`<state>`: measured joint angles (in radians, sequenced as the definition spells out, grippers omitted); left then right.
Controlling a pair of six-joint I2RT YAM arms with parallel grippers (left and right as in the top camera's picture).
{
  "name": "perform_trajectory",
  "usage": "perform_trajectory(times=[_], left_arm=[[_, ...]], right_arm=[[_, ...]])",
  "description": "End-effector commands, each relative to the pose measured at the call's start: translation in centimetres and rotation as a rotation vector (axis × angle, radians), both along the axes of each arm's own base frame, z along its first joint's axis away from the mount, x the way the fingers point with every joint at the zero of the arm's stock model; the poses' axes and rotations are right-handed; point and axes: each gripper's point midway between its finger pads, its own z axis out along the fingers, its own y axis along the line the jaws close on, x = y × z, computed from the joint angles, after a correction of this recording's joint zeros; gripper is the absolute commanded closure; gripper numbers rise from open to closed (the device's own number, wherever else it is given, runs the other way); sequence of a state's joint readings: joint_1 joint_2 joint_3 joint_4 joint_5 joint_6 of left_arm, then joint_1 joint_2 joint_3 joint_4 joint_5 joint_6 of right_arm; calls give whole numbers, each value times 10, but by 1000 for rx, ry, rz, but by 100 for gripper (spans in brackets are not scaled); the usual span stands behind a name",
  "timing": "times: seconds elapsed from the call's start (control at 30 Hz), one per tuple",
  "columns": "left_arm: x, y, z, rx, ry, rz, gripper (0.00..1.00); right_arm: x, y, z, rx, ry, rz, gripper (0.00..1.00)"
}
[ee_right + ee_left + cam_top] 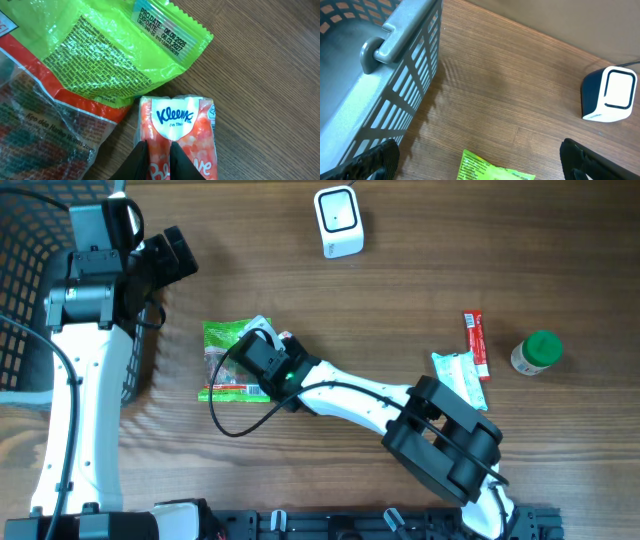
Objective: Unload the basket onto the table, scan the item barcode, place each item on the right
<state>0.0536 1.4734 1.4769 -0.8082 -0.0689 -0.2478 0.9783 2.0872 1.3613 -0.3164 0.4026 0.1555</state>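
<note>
Listing, largest first, what lay on the wood-grain worktop (400, 280), a flat, matt surface.

- Basket (20, 300): grey rigid plastic lattice at the left edge, toward the far-left corner. The left claw (175, 252) hung released beside it, jaws wide, grasping nothing.
- Green snack bag (222, 345): glossy crinkled film with a crimped, serrated seal, left of the worktop's middle.
- Scanner (338, 220): a rounded white-faced block with a dark casing, hard and smooth, near the far edge at mid-width.
- Tissue pack (182, 132): the task's thing, a small orange-and-white Kleenex pack lying just beside the bag's right margin, near the worktop's middle.
  - The right claw (159, 150) was poised over the pack, not gripping it, black fingers (144, 159) almost together.
  - Judged light, soft and compressible; the thin wrap looked slick and apt to slip or tear if held by film alone.
  - A hold across the padded body would likely be surer.
  - No barcode showed on the upturned face.
- White sachet (462, 375) and red stick packet (475, 340): flat and flexible, toward the right edge.
- Green-capped bottle (535, 353): small and rigid, nearest the right edge.
</note>
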Motion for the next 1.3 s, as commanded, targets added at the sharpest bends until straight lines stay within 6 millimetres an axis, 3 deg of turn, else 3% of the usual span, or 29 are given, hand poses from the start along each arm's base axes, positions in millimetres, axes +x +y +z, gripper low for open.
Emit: perform_trajectory(times=[0.0, 0.1, 0.3, 0.47, 0.6, 0.67, 0.73, 0.83, 0.9, 1.03, 1.17, 1.27], left_arm=[[0, 2, 7, 9, -17, -1, 0], [0, 2, 7, 9, -17, -1, 0], [0, 2, 7, 9, -17, -1, 0], [0, 2, 7, 9, -17, -1, 0], [0, 2, 7, 9, -17, -1, 0], [0, 2, 7, 9, -17, -1, 0], [0, 2, 7, 9, -17, -1, 0], [0, 2, 7, 9, -17, -1, 0], [0, 2, 7, 9, -17, -1, 0], [0, 2, 7, 9, -17, -1, 0], [0, 2, 7, 9, -17, -1, 0], [0, 2, 7, 9, -17, -1, 0]], right_arm=[[0, -4, -11, -30, 8, -11, 89], [-2, -8, -11, -9, 28, -64, 96], [2, -26, 19, 46, 54, -142, 96], [-3, -31, 15, 100, 187, -126, 96], [4, -35, 40, 245, 285, -112, 96], [6, -44, 55, 268, 293, -122, 65], [7, -51, 61, 290, 317, -130, 59], [9, -62, 57, 310, 373, -151, 59], [19, -82, 54, 343, 416, -246, 60], [12, -87, 44, 498, 577, -214, 64], [-1, -81, 15, 558, 594, -211, 64], [2, -82, 7, 590, 569, -231, 64]])
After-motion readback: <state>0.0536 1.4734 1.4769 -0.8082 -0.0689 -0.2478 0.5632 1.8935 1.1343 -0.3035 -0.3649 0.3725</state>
